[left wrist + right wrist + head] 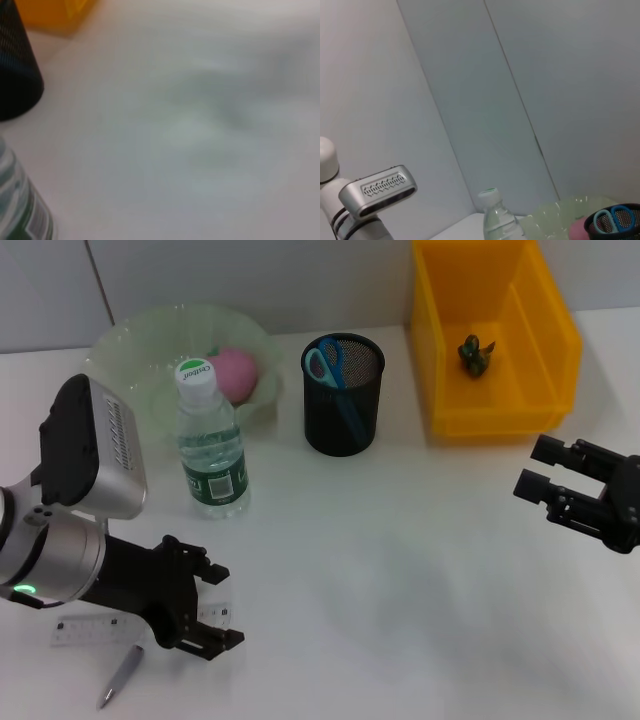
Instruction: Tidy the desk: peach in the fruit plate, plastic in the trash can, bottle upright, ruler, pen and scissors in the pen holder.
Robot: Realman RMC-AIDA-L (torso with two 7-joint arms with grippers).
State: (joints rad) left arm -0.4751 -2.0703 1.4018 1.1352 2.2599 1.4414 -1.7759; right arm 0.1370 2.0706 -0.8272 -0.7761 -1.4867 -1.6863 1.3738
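1. Left pincer (pixel 207 608) low over the near left of the bench (pixel 400 570), fingers parted and released, nothing between them, just above the ruler (pixel 95 630).
2. Ruler flat near the bench's front edge, partly covered by the left arm; pen (pixel 122 677) just beside it, nearer the front edge, lying at a slant.
3. Right pincer (pixel 545 472) at the right edge of the bench, released, fingers spread, empty, well apart from everything on the left.
4. Bottle (pixel 211 440) upright, green cap on top, just in front of the fruit plate (pixel 130 350); peach (pixel 236 373) inside the plate.
5. Pen holder (pixel 343 395) right of the plate, scissors (pixel 330 368) standing in it, blue handles up.
6. Yellow trash can (pixel 490 420) at the far right, crumpled plastic (pixel 476 353) on its floor.
7. Wide bare stretch of bench between the two pincers and in front of the pen holder.
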